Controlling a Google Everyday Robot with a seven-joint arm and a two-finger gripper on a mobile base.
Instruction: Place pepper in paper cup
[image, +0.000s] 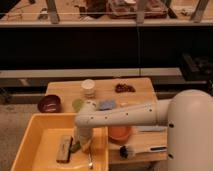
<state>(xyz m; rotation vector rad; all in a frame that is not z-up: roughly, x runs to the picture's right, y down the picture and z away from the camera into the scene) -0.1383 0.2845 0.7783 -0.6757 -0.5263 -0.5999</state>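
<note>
**Gripper low in the yellow tray, beside the pepper**

The gripper (86, 145) hangs inside the yellow tray (44, 142), near its right wall, whether it is apart or closed cannot be told. The pepper (75, 147) lies on the tray floor just left of it, next to a brown block (64, 149) (green against brown). The paper cup (88, 88) stands upright beyond the tray's far edge, well apart.

You see 1 yellow tray (30, 135) holding 1 brown block (64, 148) and 1 spoon (90, 161). Behind the tray sit a dark red bowl (49, 104) and a green cup (77, 104). To the tray's right are an orange bowl (120, 132) and a brush (131, 150).
</note>
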